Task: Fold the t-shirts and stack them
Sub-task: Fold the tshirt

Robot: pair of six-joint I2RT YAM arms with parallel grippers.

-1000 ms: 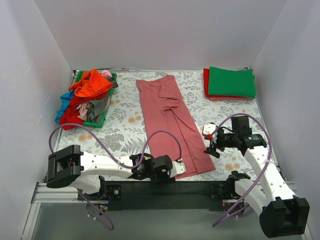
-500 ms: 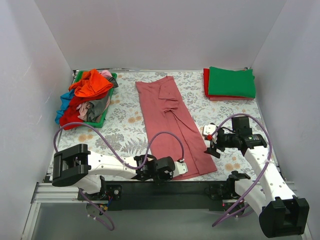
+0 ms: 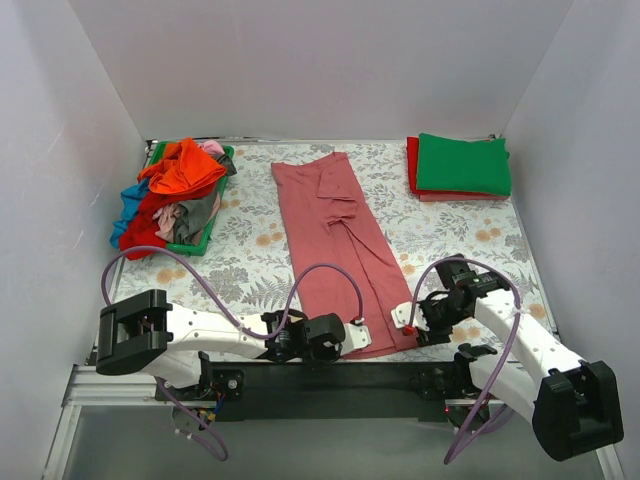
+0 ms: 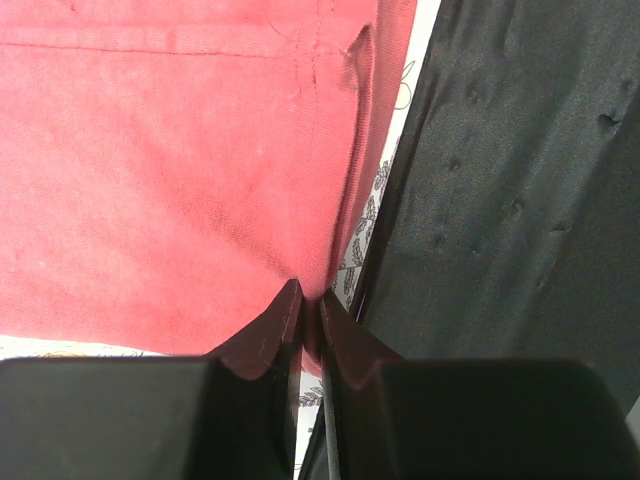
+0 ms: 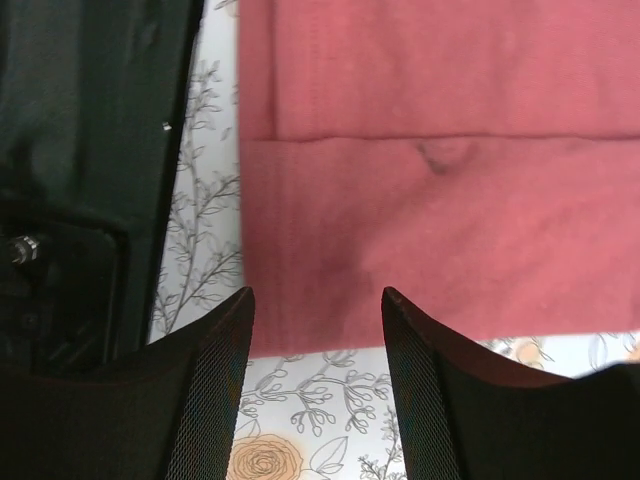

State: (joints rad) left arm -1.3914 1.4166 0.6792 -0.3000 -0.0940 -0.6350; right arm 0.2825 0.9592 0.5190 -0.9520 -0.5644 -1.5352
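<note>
Left end effector [image 4: 310, 300] pinches the near hem of the dusty-rose t-shirt [image 3: 335, 230]; right end effector [image 5: 318, 300] gapes over the other corner. You should close it next, then fold the hem away.

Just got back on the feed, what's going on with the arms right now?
Both arms are at the near hem of the dusty-rose t-shirt, which lies as a long strip down the middle of the table. The left tool is pinched shut on the hem's left corner. The right tool is open at the right corner, not gripping. A folded green t-shirt sits on a red t-shirt far right; unfolded t-shirts fill the green basket far left.
</note>
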